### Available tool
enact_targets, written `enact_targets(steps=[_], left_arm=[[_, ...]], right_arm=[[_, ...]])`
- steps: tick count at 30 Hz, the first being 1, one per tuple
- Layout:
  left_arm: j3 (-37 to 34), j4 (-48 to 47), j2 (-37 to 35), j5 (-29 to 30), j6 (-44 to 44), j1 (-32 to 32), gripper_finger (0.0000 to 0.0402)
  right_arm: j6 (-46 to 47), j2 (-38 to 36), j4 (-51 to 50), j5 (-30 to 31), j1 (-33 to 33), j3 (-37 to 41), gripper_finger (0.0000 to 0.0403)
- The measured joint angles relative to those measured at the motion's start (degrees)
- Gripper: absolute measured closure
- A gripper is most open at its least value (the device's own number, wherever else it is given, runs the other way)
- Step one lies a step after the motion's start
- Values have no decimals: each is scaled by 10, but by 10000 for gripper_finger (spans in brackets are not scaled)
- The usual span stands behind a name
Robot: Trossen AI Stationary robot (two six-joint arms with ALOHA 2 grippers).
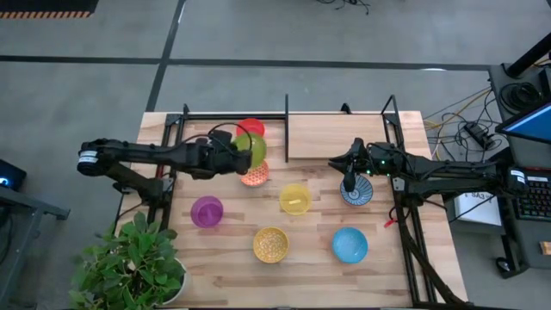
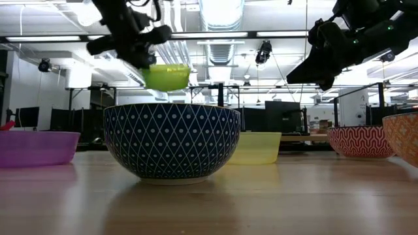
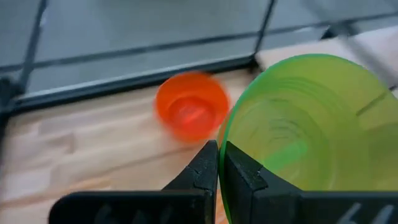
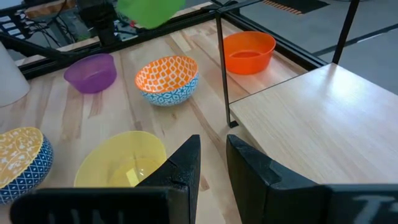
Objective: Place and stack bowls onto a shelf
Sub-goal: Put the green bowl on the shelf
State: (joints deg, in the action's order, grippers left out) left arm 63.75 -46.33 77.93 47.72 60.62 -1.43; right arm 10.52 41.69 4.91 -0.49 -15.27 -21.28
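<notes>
Left gripper (image 3: 217, 163) pinches green bowl (image 3: 311, 130) rim, bowl aloft.

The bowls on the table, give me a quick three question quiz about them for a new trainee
1. True or false: the left pincer holds the green bowl up off the table.
2. Which bowl sits beneath the right pincer?
A. the purple bowl
B. the blue-and-white bowl
C. the light blue bowl
3. Fill in: no bowls stand on the ____ yet.

Key:
1. True; the low view shows it in the air.
2. B
3. shelf
</notes>
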Motion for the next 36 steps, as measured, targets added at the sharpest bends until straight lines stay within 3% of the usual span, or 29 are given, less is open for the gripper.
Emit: enact_targets(steps=[4,17,23,36], left_arm=[[5,79,4,7,-68,0,401],[4,212,8,58,-147,1,401],[5,335,38,58,-232,1,401],[145,347,169,58,-332,2,401]], right_arm=[[0,0,0,0,0,0,335],[0,0,0,-1,0,0,335],[0,0,0,-1,0,0,335],[0,0,0,-14,0,0,335]])
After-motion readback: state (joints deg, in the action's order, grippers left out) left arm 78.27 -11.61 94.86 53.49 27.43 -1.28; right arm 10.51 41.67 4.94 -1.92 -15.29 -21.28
